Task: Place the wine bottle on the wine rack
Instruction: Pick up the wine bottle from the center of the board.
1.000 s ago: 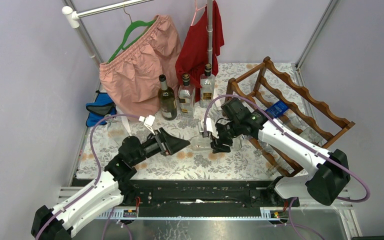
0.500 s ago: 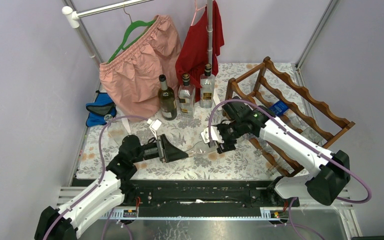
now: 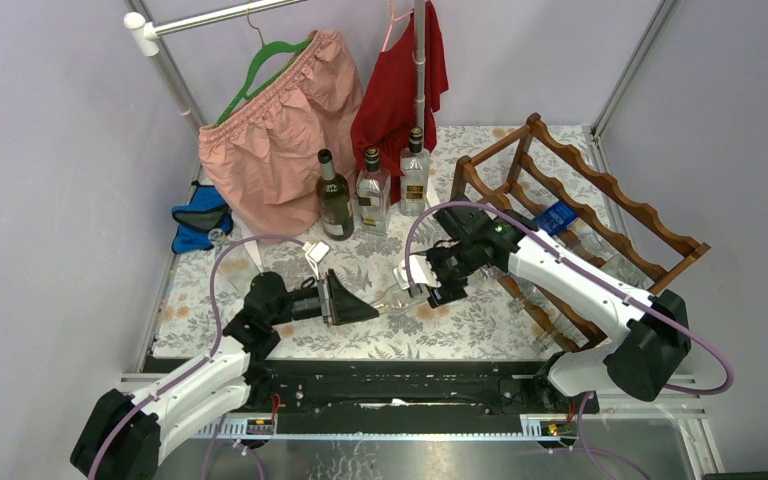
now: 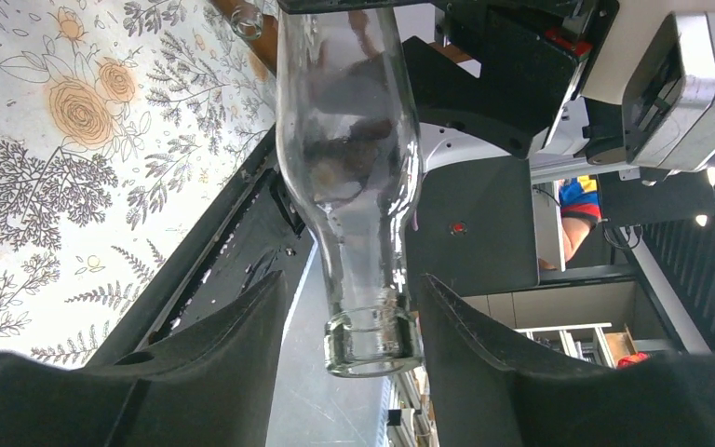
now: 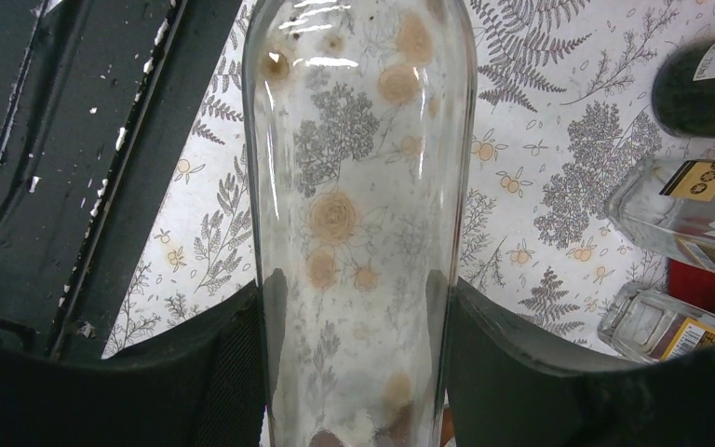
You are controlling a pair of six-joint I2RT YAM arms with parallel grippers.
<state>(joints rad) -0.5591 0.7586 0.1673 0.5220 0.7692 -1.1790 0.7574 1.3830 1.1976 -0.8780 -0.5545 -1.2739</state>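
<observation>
The wine bottle is clear, empty glass and hangs level above the flowered tabletop, its mouth toward the left arm. My right gripper is shut on its wide body, with both pads pressed to the glass. My left gripper surrounds the neck and mouth. One finger touches the lip, while a gap remains on the other side, so it is open. The reddish-brown wine rack stands at the right, behind the right arm.
Three upright bottles stand at the back: a dark one and two clear ones. Pink shorts and a red garment hang from a rail. A blue item lies at the left. A blue-labelled bottle rests in the rack.
My left gripper has moved a little at the bottle's neck and its jaws have narrowed around it. The right gripper has kept its hold and shifted the bottle slightly.
</observation>
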